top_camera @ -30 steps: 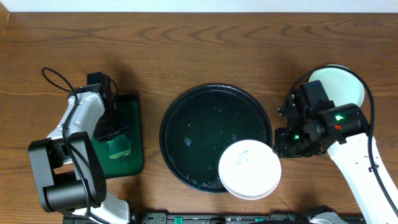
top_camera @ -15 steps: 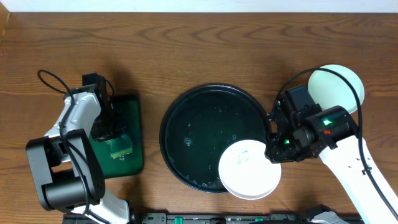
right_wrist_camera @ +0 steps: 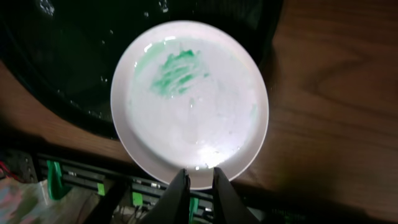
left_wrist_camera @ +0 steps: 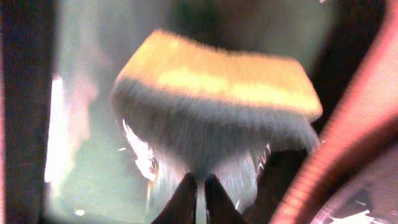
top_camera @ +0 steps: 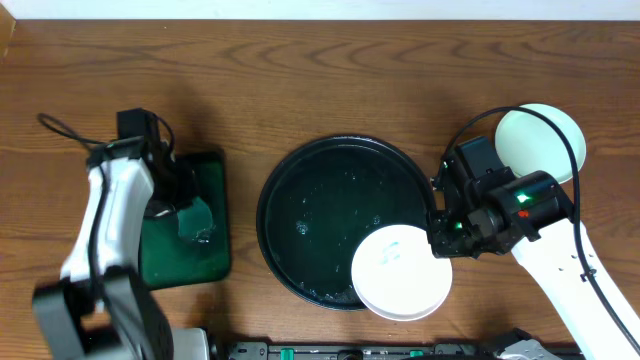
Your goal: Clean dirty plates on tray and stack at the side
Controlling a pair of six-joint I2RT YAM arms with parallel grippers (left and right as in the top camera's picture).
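The tray (top_camera: pixel 300 190), black and glossy, sits mid-tabletop (top_camera: pixel 320 80) with droplets of water glinting on its floor. The white plate (right_wrist_camera: pixel 193 124) lies at the tray's near-right edge; it rests partly on the rim and partly overhangs the wood. A green smear marks its upper left part and the rest looks wet. The right fingers (right_wrist_camera: pixel 199 177) hover over the plate's near rim, drawn close together with only a slit between them and nothing gripped. From overhead, that arm reaches in from the right, its wrist just beside the plate's right edge.

A mint-green plate (top_camera: pixel 545 140) sits on the tabletop at the far right, well apart from the tray; the right arm covers its left side and a black cable crosses it.

The left fingers (left_wrist_camera: pixel 197 180) are clenched on a sponge (left_wrist_camera: pixel 217 106), yellow on one face and grey-green on the other; the picture is blurred. Overhead, the sponge is tilted above the green tray (top_camera: pixel 205 255), a small rectangular one left of the black tray.
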